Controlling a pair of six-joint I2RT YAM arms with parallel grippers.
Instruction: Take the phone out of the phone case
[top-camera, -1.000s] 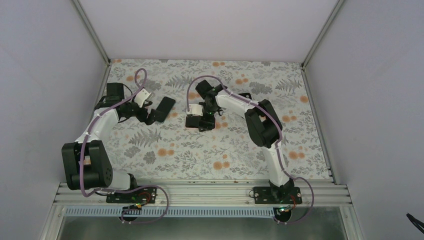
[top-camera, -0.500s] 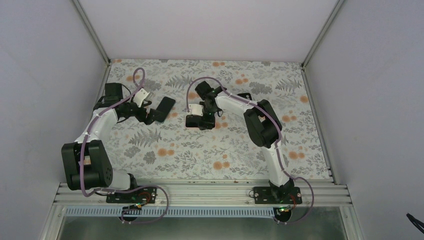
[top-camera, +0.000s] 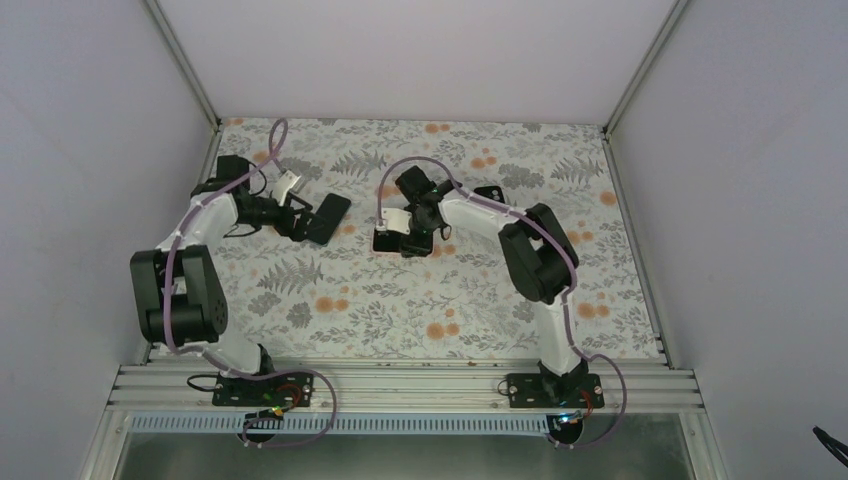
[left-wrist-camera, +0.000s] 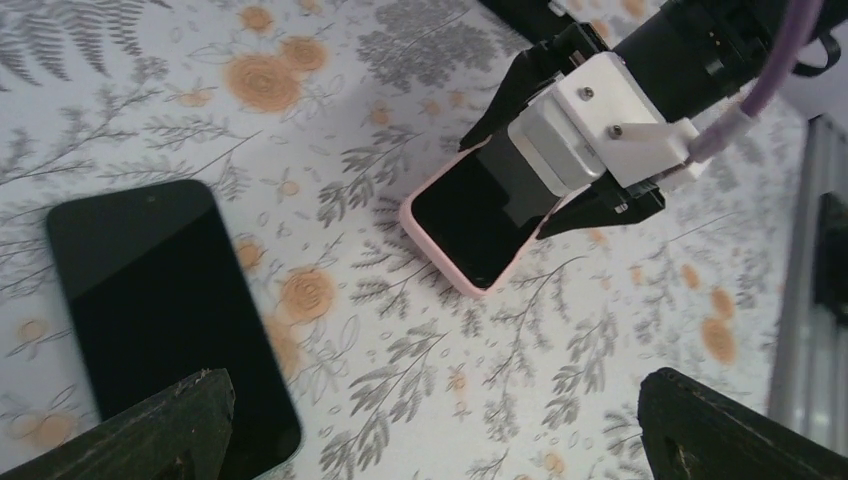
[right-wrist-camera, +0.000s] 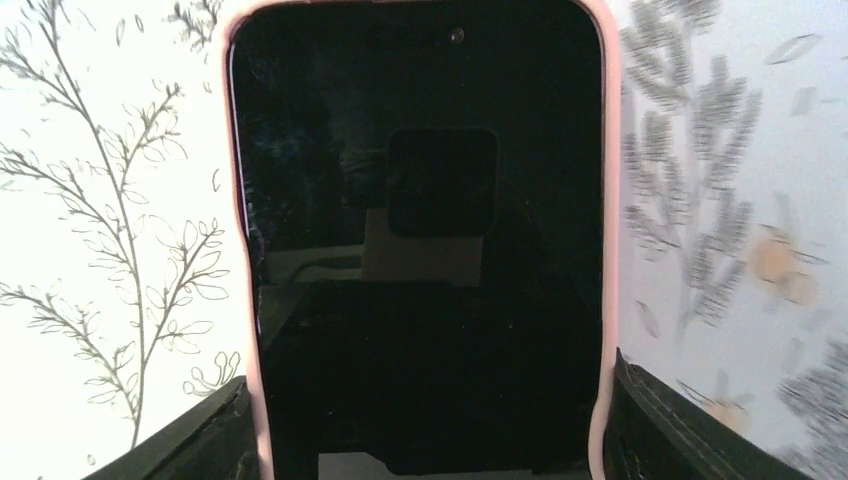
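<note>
A pink phone case (right-wrist-camera: 603, 250) holds a glossy black phone (right-wrist-camera: 420, 130), screen towards the right wrist camera. My right gripper (right-wrist-camera: 428, 385) is shut on the case, one finger on each long side, low over the table middle (top-camera: 400, 238). The left wrist view shows the case (left-wrist-camera: 440, 255) from the side, one end at the cloth. My left gripper (left-wrist-camera: 430, 400) is open and empty, its fingers spread wide. Its left finger (left-wrist-camera: 150, 430) hangs over a corner of a second black phone (left-wrist-camera: 150, 290), which lies flat at the left (top-camera: 328, 217).
The table carries a floral cloth (top-camera: 400, 310) in grey and orange. White walls and metal posts close in the left, back and right sides. The arm bases sit on a metal rail (top-camera: 400, 385) at the near edge.
My left arm has swung its elbow away from the near edge and the gripper has turned a little over the flat black phone. My right gripper has shifted slightly with the pink case.
</note>
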